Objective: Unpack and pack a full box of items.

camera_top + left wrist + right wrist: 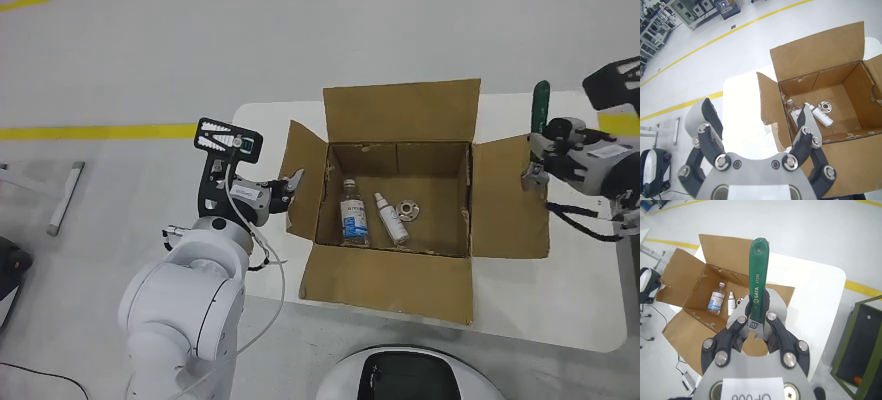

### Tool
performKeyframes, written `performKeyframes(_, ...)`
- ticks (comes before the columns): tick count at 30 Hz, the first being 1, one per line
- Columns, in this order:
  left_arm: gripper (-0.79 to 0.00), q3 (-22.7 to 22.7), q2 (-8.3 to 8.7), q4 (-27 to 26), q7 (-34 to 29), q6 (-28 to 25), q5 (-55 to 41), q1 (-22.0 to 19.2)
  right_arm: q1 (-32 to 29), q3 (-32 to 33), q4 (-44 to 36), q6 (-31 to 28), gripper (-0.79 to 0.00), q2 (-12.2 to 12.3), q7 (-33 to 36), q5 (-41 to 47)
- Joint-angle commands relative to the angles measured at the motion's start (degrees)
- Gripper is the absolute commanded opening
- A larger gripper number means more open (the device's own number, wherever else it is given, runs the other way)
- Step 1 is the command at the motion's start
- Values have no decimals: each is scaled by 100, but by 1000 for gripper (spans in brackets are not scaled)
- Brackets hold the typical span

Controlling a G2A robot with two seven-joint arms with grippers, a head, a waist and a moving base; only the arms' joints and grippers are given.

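An open cardboard box (400,270) stands on the white table (590,300). On its floor lie a clear bottle (352,213), a small white spray bottle (391,219) and a round metal flange (407,210); the same bottle (716,299) and spray bottle (731,303) appear in the right wrist view. My right gripper (757,306) is shut on a green-handled adjustable wrench (758,279), held over the box's right flap (510,195). My left gripper (755,111) hangs open and empty beside the box's left flap (770,109).
Behind the table a yellow floor line (100,131) runs across. A green-framed bin (863,344) stands on the floor past the table's right side. A black and white device (653,170) sits on the floor at the left.
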Motion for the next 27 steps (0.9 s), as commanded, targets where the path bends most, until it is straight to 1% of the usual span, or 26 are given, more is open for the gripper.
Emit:
performKeyframes(1,0,0,0,0,0,0,0,0,64,-720,0,241,-785,-18,-9,-353)
performKeyframes(4,0,0,0,0,0,0,0,0,21,-1463,4,632,-785,-46,10,-963)
performKeyframes(6,0,0,0,0,0,0,0,0,-1,-1880,234,805,-785,-70,-45,-1336)
performKeyframes(7,0,0,0,0,0,0,0,0,16,-2079,442,869,-785,-82,-114,-1607)
performKeyframes(11,0,0,0,0,0,0,0,0,99,-2769,1401,1217,-785,-185,-452,-2158)
performKeyframes(16,0,0,0,0,0,0,0,0,270,-3133,2268,1484,-785,-338,-719,-2288)
performKeyframes(23,0,0,0,0,0,0,0,0,595,-3346,3132,1371,-782,-542,-606,-2488)
performKeyframes(24,0,0,0,0,0,0,0,0,646,-3380,3238,1329,-711,-574,-564,-2532)
performKeyframes(25,0,0,0,0,0,0,0,0,689,-3420,3338,1288,-600,-607,-523,-2580)
performKeyframes(26,0,0,0,0,0,0,0,0,724,-3443,3412,1266,-563,-643,-501,-2593)
performKeyframes(27,0,0,0,0,0,0,0,0,756,-3467,3471,1243,-502,-676,-478,-2635)
